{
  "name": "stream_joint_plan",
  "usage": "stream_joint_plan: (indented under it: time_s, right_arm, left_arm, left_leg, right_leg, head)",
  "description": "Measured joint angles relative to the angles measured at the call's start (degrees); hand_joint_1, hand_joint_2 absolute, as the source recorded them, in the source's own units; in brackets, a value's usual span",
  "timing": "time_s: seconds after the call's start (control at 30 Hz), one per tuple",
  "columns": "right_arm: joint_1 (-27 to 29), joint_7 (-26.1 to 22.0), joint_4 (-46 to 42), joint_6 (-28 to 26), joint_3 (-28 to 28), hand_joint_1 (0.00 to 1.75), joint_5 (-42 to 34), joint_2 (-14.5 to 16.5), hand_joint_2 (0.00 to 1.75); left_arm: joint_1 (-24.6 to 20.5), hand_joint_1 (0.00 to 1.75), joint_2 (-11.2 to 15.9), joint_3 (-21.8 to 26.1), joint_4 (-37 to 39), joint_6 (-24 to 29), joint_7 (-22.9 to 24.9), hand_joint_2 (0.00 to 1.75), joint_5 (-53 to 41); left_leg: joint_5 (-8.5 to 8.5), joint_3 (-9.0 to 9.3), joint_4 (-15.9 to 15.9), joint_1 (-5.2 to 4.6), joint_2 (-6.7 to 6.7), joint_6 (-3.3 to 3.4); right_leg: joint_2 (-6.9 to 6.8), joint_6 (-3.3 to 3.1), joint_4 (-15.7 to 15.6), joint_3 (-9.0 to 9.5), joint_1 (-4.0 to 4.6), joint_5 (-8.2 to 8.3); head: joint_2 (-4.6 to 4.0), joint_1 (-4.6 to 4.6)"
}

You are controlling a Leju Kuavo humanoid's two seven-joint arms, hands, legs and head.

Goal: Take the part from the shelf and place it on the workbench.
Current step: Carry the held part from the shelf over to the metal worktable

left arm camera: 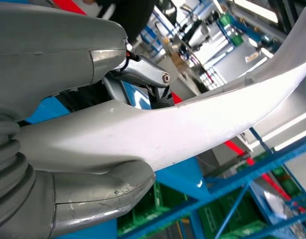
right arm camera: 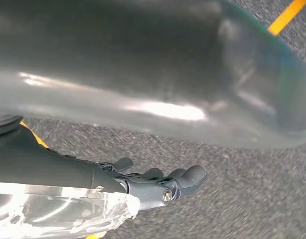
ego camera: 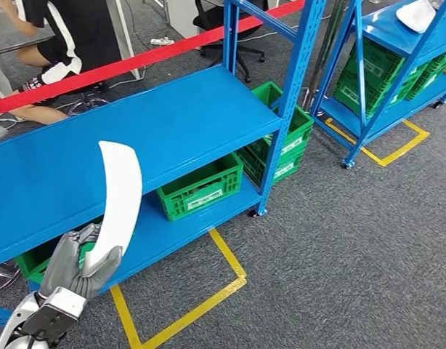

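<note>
- Part: the curved white plastic part is off the blue metal shelf and carried in the left hand, at the near left of the head view. It stands roughly upright, its free end arching up in front of the shelf's top board, touching nothing else.
- Left hand: closed on the lower end of the part. The left wrist view shows the thick grey thumb under the part and the darker fingers on its other face; the hold looks firm, though most of the part's length hangs out unsupported.
- Right hand: hangs over grey carpet, its fingers loosely extended and holding nothing.
- Surroundings: green plastic crates sit on the lower shelf board; yellow floor tape marks the bay; a seated person is beyond the red barrier strip, far left.
- Progress: the taking step judged complete. Carrying and placing remain; only part of a desk is in view, at the far upper left, so the robot likely must turn or walk to find the workbench.
- Risk: the long free end could strike the shelf upright during a turn.
</note>
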Motion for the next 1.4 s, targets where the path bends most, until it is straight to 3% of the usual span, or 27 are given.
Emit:
stream_joint_plan:
  time_s: [0.03,0.07,0.1,0.17,0.23,0.3,0.37,0.43,0.5,0.57,0.6,0.7,0.77,0.83,0.9,0.93,1.0,1.03,1.07,1.1,1.13,1.23,1.27,1.33,1.4]
  right_arm:
    - [0.1,0.1,0.0,-0.3,0.2,0.0,-0.2,0.0,0.0]
    - [0.2,0.2,-0.1,-0.6,0.4,0.0,-0.3,0.0,0.0]
    - [0.4,0.3,-0.1,-0.8,0.5,0.0,-0.4,0.0,0.0]
    - [0.6,0.4,-0.2,-1.1,0.8,0.0,-0.5,0.0,0.0]
    - [0.6,0.5,-0.3,-1.3,1.1,0.0,-0.5,0.1,0.0]
    - [0.7,0.6,-0.4,-1.5,1.3,0.0,-0.5,0.1,0.0]
    - [0.8,0.6,-0.4,-1.6,1.3,0.0,-0.6,0.1,0.0]
    - [0.9,0.7,-0.4,-1.7,1.5,0.0,-0.7,0.2,0.0]
    - [0.8,0.7,-0.4,-1.9,1.7,0.0,-0.9,0.2,0.0]
    - [0.9,0.8,-0.4,-2.2,1.9,0.0,-1.1,0.2,0.0]
    - [0.9,0.9,-0.4,-2.3,2.0,0.0,-1.2,0.2,0.0]
    - [1.0,1.0,-0.4,-2.6,2.1,0.0,-1.4,0.2,0.0]
    - [1.2,1.1,-0.5,-2.8,2.3,0.0,-1.5,0.2,0.0]
    - [1.7,1.3,-0.7,-3.0,2.5,0.0,-1.5,0.3,0.0]
    - [2.2,1.4,-0.9,-3.5,2.6,0.0,-1.7,0.3,0.0]
    - [2.2,1.4,-1.0,-3.8,2.7,0.0,-1.7,0.3,0.0]
    - [2.2,1.6,-1.2,-4.0,2.8,0.0,-1.8,0.3,0.0]
    - [2.2,1.7,-1.2,-4.1,2.9,0.0,-1.8,0.3,0.0]
    - [2.3,1.8,-1.2,-4.1,2.9,0.0,-1.9,0.3,0.0]
    - [2.3,1.8,-1.2,-4.1,3.0,0.0,-1.9,0.3,0.0]
    - [2.4,1.9,-1.2,-4.2,3.0,0.0,-1.9,0.3,0.0]
    - [2.3,2.0,-1.4,-4.4,3.2,0.0,-2.0,0.3,0.0]
    - [2.3,2.0,-1.4,-4.4,3.3,0.0,-2.0,0.3,0.0]
    - [2.4,2.0,-1.5,-4.5,3.5,0.0,-2.0,0.3,0.0]
    - [2.5,2.0,-1.5,-4.3,3.5,0.0,-1.8,0.3,0.0]
  left_arm:
    - [-0.1,1.75,-0.1,0.0,0.2,-0.2,0.0,1.75,0.0]
    - [-0.2,1.75,-0.2,0.0,0.4,-0.4,0.0,1.75,0.0]
    - [-0.4,1.75,-0.3,0.0,0.6,-0.5,0.0,1.75,0.0]
    - [-0.6,1.75,-0.5,-0.1,0.8,-0.8,0.0,1.75,0.0]
    - [-0.8,1.75,-0.6,-0.1,0.9,-0.8,0.0,1.75,0.0]
    - [-1.0,1.75,-0.7,-0.2,1.0,-0.9,-0.1,1.75,0.0]
    - [-1.2,1.75,-0.7,-0.3,1.0,-0.9,-0.2,1.75,-0.1]
    - [-1.4,1.75,-0.7,-0.3,1.0,-1.0,-0.4,1.75,-0.1]
    - [-1.4,1.75,-0.8,-0.4,1.2,-1.2,-0.4,1.75,-0.2]
    - [-1.4,1.75,-0.8,-0.4,1.4,-1.4,-0.4,1.75,-0.3]
    - [-1.4,1.75,-0.8,-0.5,1.4,-1.4,-0.4,1.75,-0.3]
    - [-1.5,1.75,-0.8,-0.5,1.5,-1.5,-0.4,1.75,-0.3]
    - [-1.6,1.75,-0.8,-0.6,1.5,-1.5,-0.4,1.75,-0.4]
    - [-1.8,1.75,-0.9,-0.6,1.6,-1.5,-0.4,1.75,-0.5]
    - [-1.9,1.75,-1.0,-0.6,1.7,-1.6,-0.5,1.75,-0.7]
    - [-1.9,1.75,-1.1,-0.6,1.7,-1.6,-0.6,1.75,-0.8]
    - [-1.8,1.75,-1.1,-0.6,1.9,-1.7,-0.6,1.75,-0.8]
    - [-1.8,1.75,-1.1,-0.6,2.1,-1.7,-0.6,1.75,-0.9]
    - [-1.8,1.75,-1.1,-0.6,2.2,-1.7,-0.7,1.75,-0.9]
    - [-1.8,1.75,-1.1,-0.6,2.4,-1.7,-0.7,1.75,-1.0]
    - [-1.8,1.75,-1.1,-0.6,2.5,-1.7,-0.6,1.75,-1.0]
    - [-1.8,1.75,-1.1,-0.6,2.6,-1.8,-0.7,1.75,-1.3]
    - [-1.9,1.75,-1.1,-0.7,2.6,-1.8,-0.7,1.75,-1.3]
    - [-1.9,1.75,-1.1,-0.7,2.7,-1.7,-0.7,1.75,-1.3]
    - [-2.0,1.75,-1.1,-0.8,2.7,-1.6,-0.7,1.75,-1.3]
  left_leg:
    - [-0.02,0.04,0.0,-0.05,0.64,0.04]
    - [-0.06,0.13,0.0,-0.06,1.23,0.04]
    - [-0.12,0.27,0.0,-0.05,1.77,-0.01]
    - [-0.36,0.65,0.0,-0.13,2.68,-0.35]
    - [-0.65,0.8,0.2,-0.5,3.47,-0.9]
    - [-0.7,0.78,0.3,-0.73,4.32,-1.35]
    - [-1.39,0.58,0.9,-0.56,3.71,-1.93]
    - [-4.32,-1.4,5.3,-0.42,1.55,-2.43]
    - [-8.11,-5.33,13.2,-0.44,0.25,-2.46]
    - [-8.78,-7.63,17.5,-0.47,-0.03,-2.26]
    - [-7.41,-7.21,16.4,-0.47,-0.16,-2.07]
    - [-1.58,-1.81,5.2,-0.44,-2.15,-1.18]
    - [-0.59,0.0,0.9,-0.5,-3.45,-0.89]
    - [-0.44,0.0,0.5,-0.59,-2.95,-0.66]
    - [0.04,0.04,0.1,-0.39,-2.01,-0.13]
    - [0.24,0.04,0.0,-0.23,-1.39,0.08]
    - [0.33,-0.07,-0.1,-0.24,-0.16,0.28]
    - [0.34,-0.11,0.0,-0.26,0.54,0.3]
    - [0.33,-0.14,0.0,-0.25,1.23,0.28]
    - [0.3,-0.14,0.0,-0.23,1.87,0.23]
    - [0.25,-0.06,0.0,-0.18,2.51,0.12]
    - [-0.11,0.39,0.2,-0.35,3.88,-0.75]
    - [-0.19,0.51,0.2,-0.47,4.18,-1.12]
    - [-0.18,0.62,0.2,-0.48,4.8,-1.79]
    - [-0.86,0.46,0.7,-0.25,4.17,-2.48]
  right_leg:
    - [-0.27,0.08,2.6,-1.35,-0.07,-0.55]
    - [-0.4,0.12,3.1,-1.63,-0.14,0.01]
    - [-0.6,0.11,1.1,-0.66,-0.21,1.6]
    - [-2.19,0.19,-6.9,3.43,-0.22,5.3]
    - [-3.55,-0.24,-12.3,6.21,-0.13,6.73]
    - [-3.02,-1.1,-12.9,6.28,-0.01,6.7]
    - [-2.04,-1.82,-12.9,5.93,-0.1,6.96]
    - [-1.05,-2.47,-13.0,5.68,-0.27,7.28]
    - [0.07,-2.86,-13.0,5.25,-0.21,7.52]
    - [1.3,-2.98,-13.0,4.94,-0.11,7.76]
    - [1.96,-2.95,-13.0,4.87,-0.08,7.89]
    - [3.9,-2.51,-12.9,4.73,0.01,8.3]
    - [4.82,-1.94,-12.8,4.31,-0.02,8.65]
    - [5.6,-1.19,-13.0,3.81,-0.18,9.04]
    - [4.26,-0.57,-11.9,2.89,-0.08,8.22]
    - [2.87,-0.29,-9.6,1.78,-0.02,6.75]
    - [0.37,0.27,-2.5,-1.31,-0.18,2.73]
    - [-0.11,0.53,1.0,-2.75,-0.33,1.16]
    - [-0.3,0.73,2.8,-3.3,-0.47,0.65]
    - [-0.46,0.89,2.6,-2.85,-0.62,1.07]
    - [-0.75,1.0,-0.1,-1.11,-0.77,2.44]
    - [-3.16,0.84,-11.1,5.65,-0.91,6.22]
    - [-3.59,0.48,-12.5,6.44,-0.87,6.46]
    - [-2.97,-0.52,-12.6,6.09,-0.7,6.48]
    - [-2.05,-1.39,-12.7,5.79,-0.76,6.73]
  head:
    - [0.0,0.02]
    - [0.0,0.05]
    - [0.0,0.04]
    - [0.0,0.08]
    - [0.0,0.06]
    - [0.0,0.05]
    - [0.0,0.06]
    - [0.0,0.02]
    - [0.0,0.02]
    - [0.0,0.02]
    - [0.0,0.03]
    - [0.0,0.04]
    - [0.0,0.06]
    - [0.0,0.05]
    - [0.0,0.33]
    - [0.0,0.49]
    - [0.0,0.8]
    - [0.0,0.79]
    - [0.0,0.79]
    - [0.0,0.81]
    - [0.0,0.8]
    - [0.0,0.74]
    - [0.0,0.69]
    - [0.0,0.61]
    - [0.0,0.57]
